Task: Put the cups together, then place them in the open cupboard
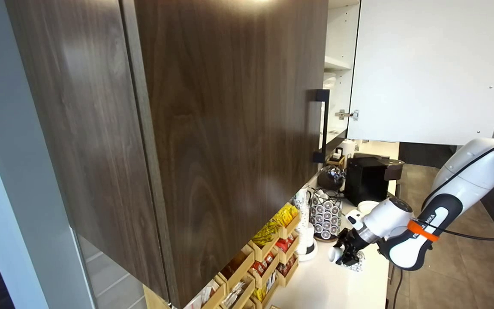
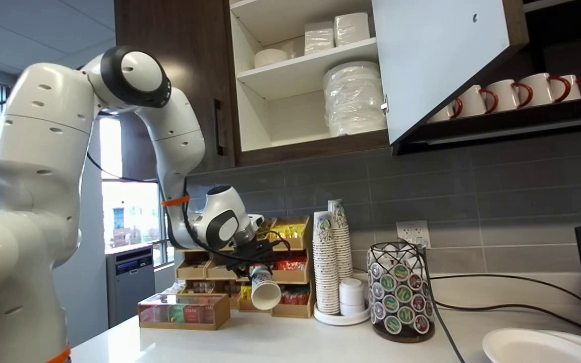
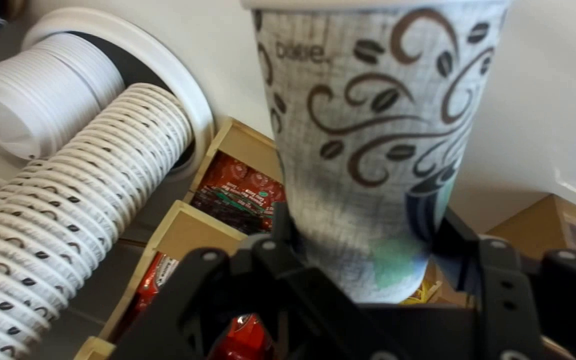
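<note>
Nearest the camera, a brown wood-grain door (image 1: 230,141) partly hides the pale-shelved open cupboard (image 1: 340,38) at one o'clock; toward five, the black gripper (image 1: 343,253) clasps a patterned white paper cup (image 3: 375,140) by its base, perhaps so the rim can nest.

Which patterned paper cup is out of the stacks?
The cup held tilted in the gripper, clear of the stacks; the other patterned ones in view stand nested in two tall stacks.

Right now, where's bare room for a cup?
In an exterior view: counter in front of the cup stacks, between wooden box and pod holder; lower shelf of the open cupboard, left of the wrapped stack. Crowded: counter's back, with drawers, cup stacks, pod holder.
</note>
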`<state>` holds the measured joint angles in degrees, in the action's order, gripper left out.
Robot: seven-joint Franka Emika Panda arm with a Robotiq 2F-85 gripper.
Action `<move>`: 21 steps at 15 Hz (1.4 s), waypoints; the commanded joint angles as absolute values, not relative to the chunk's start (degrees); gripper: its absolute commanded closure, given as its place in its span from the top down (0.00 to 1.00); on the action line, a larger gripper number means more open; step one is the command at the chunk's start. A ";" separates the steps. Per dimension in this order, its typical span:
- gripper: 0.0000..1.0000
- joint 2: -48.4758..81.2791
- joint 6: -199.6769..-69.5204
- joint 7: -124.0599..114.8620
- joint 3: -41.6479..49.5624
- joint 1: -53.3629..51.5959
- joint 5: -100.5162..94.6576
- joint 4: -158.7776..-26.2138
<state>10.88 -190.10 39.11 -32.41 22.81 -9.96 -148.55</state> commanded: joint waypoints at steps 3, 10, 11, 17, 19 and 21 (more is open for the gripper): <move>0.43 8.87 -190.10 38.55 -32.26 22.57 -9.76 -149.59; 0.43 7.18 -193.94 31.09 -40.49 30.78 -11.89 -143.03; 0.43 6.68 -193.75 30.22 -41.80 32.47 -12.82 -142.46; 0.43 5.38 -191.11 24.88 -51.08 44.53 -20.52 -139.79; 0.43 5.81 -190.82 22.91 -54.96 49.78 -24.69 -139.14; 0.43 6.69 -191.11 21.16 -58.86 54.70 -28.38 -138.51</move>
<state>6.48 -193.01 24.97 -52.94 47.42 -22.76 -139.37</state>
